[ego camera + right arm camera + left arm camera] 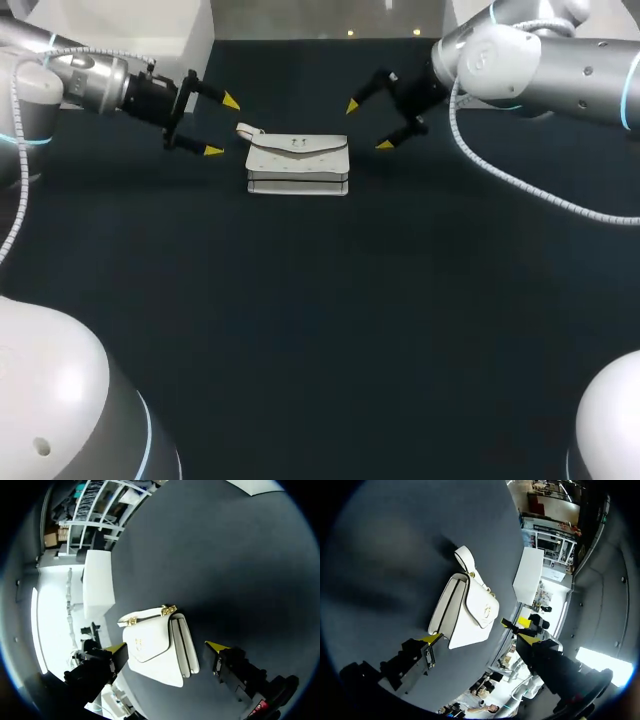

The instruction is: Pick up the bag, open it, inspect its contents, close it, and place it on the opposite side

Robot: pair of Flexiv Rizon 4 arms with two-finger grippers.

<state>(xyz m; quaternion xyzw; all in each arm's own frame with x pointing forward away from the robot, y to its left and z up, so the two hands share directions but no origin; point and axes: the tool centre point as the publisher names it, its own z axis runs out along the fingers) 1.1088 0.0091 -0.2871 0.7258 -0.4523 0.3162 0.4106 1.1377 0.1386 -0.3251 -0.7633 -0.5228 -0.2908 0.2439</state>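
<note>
"While both arms hang over the far part of the table [320, 330], where exactly is the bag?"

"The white bag [297, 165] lies on the dark table, in the far middle, between the two grippers. Its flap is closed and faces up, and a small gold clasp sits on the flap."

"Does any gripper touch it?"

"No. The left gripper [222, 126] is just beside the bag's left end. Its two yellow-tipped fingers are spread wide and nothing is between them. The right gripper [367, 125] is near the bag's right end, also spread wide and holding nothing."

"What does the left wrist view show?"

"The bag [470, 612] is ahead of the left gripper [479, 639], lined up with the gap between its fingers but apart from them. A short white strap comes out from the bag's far end, fixed with gold links."

"And the right wrist view?"

"Almost the same. The bag [160, 645] lies ahead of the right gripper [166, 647], between the lines of its two fingers, and neither finger touches it. The layered side of the bag is toward one finger, and the strap runs along the far edge."
</note>
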